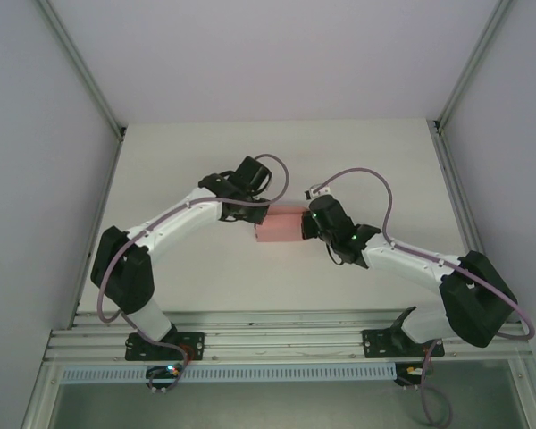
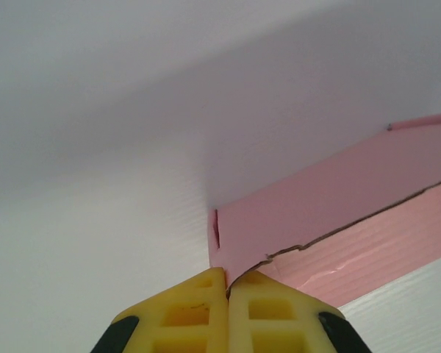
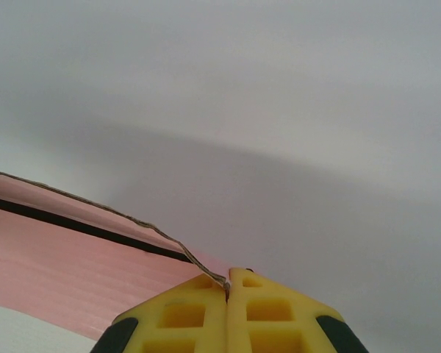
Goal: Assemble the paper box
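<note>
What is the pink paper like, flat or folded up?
Folded up. The paper box shows one panel over another with a dark gap between, and looks like a block from above.

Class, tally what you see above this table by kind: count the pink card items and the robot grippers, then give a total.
Pink paper box: 1
Grippers: 2, the left gripper and the right gripper, each shut on an edge of the box
Total: 3

- L arm (image 1: pixel 174 223), R arm (image 1: pixel 402 259): white links, black joints/bases
- purple cables (image 1: pixel 366 170) along both arms
- gripper fingers (image 2: pixel 184 316): yellow, square recesses, black backing at outer edges
</note>
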